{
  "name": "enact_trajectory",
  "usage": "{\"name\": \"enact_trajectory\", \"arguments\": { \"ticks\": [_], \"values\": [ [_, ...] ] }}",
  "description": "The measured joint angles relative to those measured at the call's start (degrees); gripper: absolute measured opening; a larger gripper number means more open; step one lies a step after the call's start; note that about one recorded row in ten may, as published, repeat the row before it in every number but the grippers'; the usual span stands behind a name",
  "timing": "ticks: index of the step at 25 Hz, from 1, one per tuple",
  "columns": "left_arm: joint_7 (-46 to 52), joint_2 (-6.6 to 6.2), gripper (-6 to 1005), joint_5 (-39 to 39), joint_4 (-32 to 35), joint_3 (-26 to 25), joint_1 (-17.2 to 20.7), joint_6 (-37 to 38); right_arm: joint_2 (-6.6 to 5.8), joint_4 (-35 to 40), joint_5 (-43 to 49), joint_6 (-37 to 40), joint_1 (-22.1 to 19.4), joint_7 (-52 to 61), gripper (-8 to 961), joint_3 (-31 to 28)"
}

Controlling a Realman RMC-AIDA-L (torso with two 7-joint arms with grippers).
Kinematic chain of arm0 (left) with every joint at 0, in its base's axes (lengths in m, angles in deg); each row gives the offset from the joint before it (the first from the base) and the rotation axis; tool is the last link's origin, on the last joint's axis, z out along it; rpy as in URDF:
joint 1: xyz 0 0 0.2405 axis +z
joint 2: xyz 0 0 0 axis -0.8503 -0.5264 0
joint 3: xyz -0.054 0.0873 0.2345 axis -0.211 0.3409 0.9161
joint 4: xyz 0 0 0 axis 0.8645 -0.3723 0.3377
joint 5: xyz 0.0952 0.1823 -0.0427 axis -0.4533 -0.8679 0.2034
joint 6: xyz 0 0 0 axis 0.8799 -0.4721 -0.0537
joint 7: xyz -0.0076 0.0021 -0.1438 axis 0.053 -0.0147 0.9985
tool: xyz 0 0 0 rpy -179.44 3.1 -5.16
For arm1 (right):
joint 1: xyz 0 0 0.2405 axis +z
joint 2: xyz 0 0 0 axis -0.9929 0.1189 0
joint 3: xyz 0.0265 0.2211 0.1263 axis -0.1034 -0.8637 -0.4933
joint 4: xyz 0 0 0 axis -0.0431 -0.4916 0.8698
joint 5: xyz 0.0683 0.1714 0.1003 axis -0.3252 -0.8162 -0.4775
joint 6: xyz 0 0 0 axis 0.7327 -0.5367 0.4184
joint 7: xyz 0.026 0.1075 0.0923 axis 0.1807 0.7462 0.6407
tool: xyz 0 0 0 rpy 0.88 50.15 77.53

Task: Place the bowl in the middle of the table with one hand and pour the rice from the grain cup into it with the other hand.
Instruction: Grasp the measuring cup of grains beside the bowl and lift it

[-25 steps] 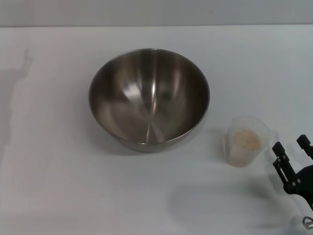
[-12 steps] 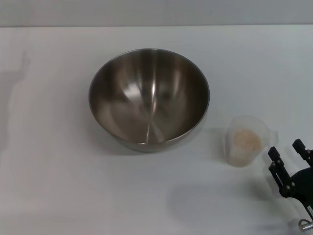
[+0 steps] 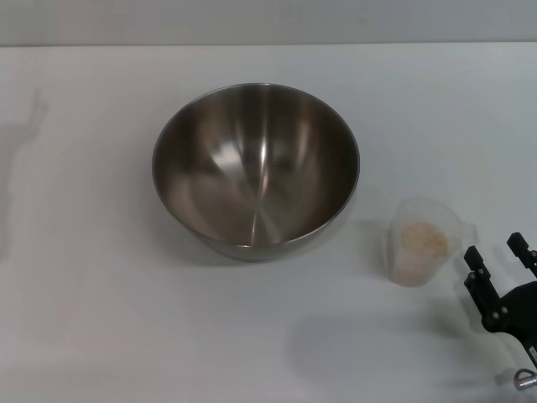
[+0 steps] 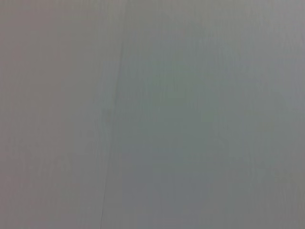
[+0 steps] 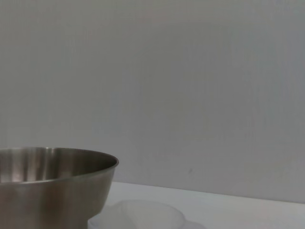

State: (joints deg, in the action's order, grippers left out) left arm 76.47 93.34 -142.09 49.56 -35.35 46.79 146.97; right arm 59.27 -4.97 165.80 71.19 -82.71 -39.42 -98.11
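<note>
No brand, label or readable writing anywhere on the bowl (image 3: 256,168), the grain cup (image 3: 419,241) or the counter (image 3: 101,319).

Right gripper (image 3: 499,259) low at the near right corner of the head view, black fingers (image 3: 477,262) spread apart and released, holding nothing. Pointed toward the grain cup from its right, close beside it but apart from it, no contact visible.

Left gripper out of sight in every view; only a plain grey blur from the left wrist camera, so no telling the state of its fingers.

Bowl upright near the middle of the counter, shiny brushed inside, empty. Grain cup standing upright on the counter to the right of the bowl and slightly nearer the robot, close to it but not touching. Rice (image 3: 422,238) sitting as a beige mass inside the cup.

From the right wrist camera: the bowl's steel wall and rim (image 5: 52,183) seen side-on, and the pale rim of the cup (image 5: 143,212) just beside it, low in the picture.
</note>
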Motion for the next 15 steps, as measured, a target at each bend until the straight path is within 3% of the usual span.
{"name": "enact_trajectory", "arguments": {
  "ticks": [15],
  "values": [
    [0.0,0.01,806,0.0,0.0,0.0,0.0,0.8,-0.04,0.1,-0.4,-1.6,1.0,-1.2,563,-0.1]
  ]
}}
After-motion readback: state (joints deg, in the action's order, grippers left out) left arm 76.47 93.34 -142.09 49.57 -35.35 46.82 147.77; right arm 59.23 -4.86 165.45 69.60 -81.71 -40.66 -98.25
